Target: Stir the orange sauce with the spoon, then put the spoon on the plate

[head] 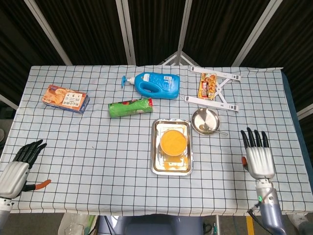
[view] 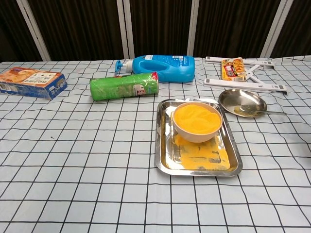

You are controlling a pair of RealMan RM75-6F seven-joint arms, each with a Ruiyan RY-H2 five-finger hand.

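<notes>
Head view: we note the spoon resting on the plate, handle pointing toward frame right. Right hand, fingers spread and empty, sits lower right, nearer it; left hand, also empty, lower left.

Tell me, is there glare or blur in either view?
Head view: sharp, even light, the steel tray only mildly bright. Chest view: sharp too, a soft sheen on the plate and spoon, short soft shadows, and the table edges look slightly bent.
</notes>
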